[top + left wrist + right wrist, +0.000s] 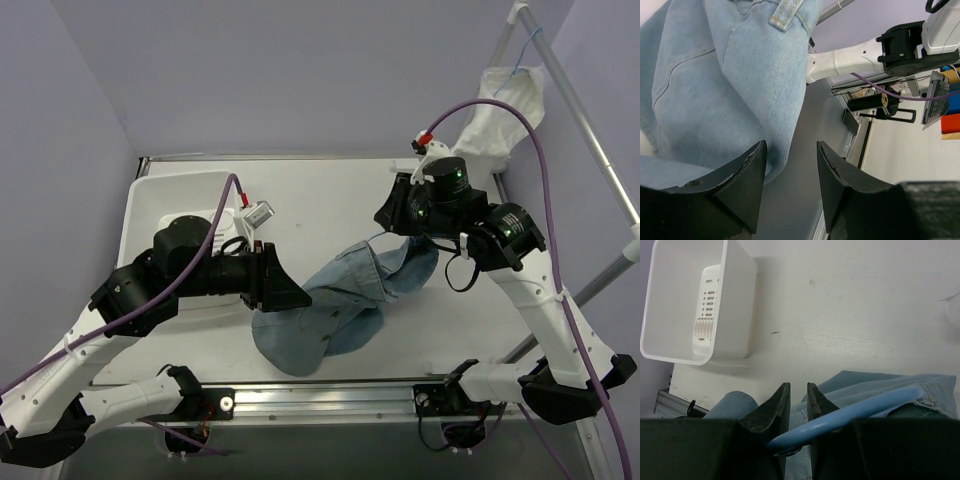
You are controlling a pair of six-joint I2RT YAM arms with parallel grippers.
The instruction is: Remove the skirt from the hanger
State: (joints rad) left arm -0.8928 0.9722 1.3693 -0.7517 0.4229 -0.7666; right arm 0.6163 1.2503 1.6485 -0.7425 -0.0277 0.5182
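Observation:
A light-blue denim skirt [330, 310] lies crumpled on the white table, its upper end lifted toward the right arm. My right gripper [395, 225] hangs above that raised end. In the right wrist view its fingers [798, 386] are shut on the blue plastic hanger [865, 405], whose bar crosses between them, with the skirt's [890, 385] folds below. My left gripper [290, 300] sits at the skirt's left edge. The left wrist view shows it open [790, 150], nothing between its fingers, the denim [715, 85] just beside the left one.
A white plastic bin [170, 195] stands at the table's back left, also seen in the right wrist view [695, 300]. A metal rack pole [590, 150] runs along the right side, with a white cloth bag [505, 110] hanging from it.

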